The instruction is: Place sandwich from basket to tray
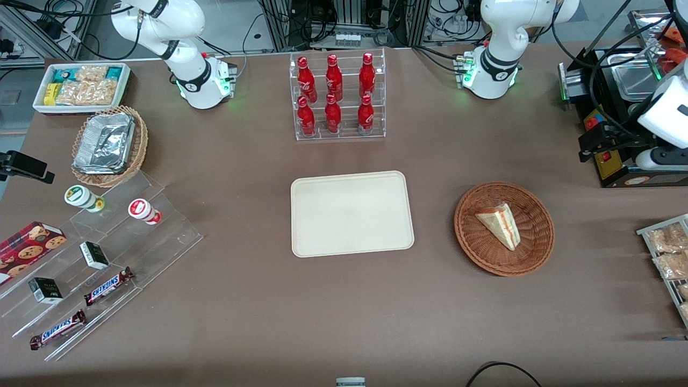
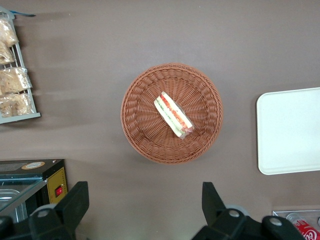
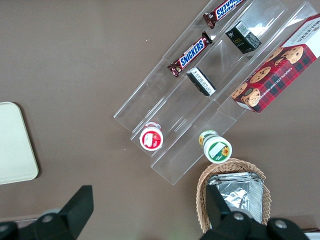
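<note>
Claw (image 2: 145, 210) spread and empty, hovering high above the surface just off the basket (image 2: 136, 131) rim, with sandwich (image 2: 173, 115) lying inside it, long axis diagonal to the finger line, tray (image 2: 290, 150) beside basket.

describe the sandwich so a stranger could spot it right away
Start at the cream tray mid-table; beside it, toward the working arm's end, sits a reddish-brown wicker basket. The sandwich lies inside, the only pale bread wedge with a red filling stripe. The open pincer hovers above.
</note>
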`<act>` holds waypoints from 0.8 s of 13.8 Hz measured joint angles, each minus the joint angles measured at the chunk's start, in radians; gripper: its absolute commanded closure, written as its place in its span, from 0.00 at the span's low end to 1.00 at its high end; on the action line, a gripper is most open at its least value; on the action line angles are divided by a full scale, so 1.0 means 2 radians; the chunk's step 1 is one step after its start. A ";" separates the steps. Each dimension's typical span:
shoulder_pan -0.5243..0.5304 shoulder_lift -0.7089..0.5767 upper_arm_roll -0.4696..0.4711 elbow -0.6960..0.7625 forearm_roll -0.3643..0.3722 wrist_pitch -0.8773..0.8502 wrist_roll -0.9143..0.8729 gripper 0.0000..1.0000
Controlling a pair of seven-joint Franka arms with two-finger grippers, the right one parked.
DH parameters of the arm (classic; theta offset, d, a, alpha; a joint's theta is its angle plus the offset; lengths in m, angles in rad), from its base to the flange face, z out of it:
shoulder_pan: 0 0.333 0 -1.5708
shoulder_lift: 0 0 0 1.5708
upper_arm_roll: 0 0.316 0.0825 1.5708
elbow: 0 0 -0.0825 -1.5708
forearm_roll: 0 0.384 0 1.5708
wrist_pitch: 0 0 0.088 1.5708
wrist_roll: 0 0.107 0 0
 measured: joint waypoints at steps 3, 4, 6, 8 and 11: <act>0.004 0.001 0.000 0.003 -0.001 -0.003 0.000 0.00; 0.004 0.002 0.000 0.002 -0.001 -0.004 0.000 0.00; 0.004 0.005 0.000 -0.007 -0.001 -0.002 0.000 0.00; 0.004 0.006 0.000 -0.048 -0.001 0.032 -0.007 0.00; 0.004 0.000 -0.012 -0.157 -0.001 0.162 -0.091 0.00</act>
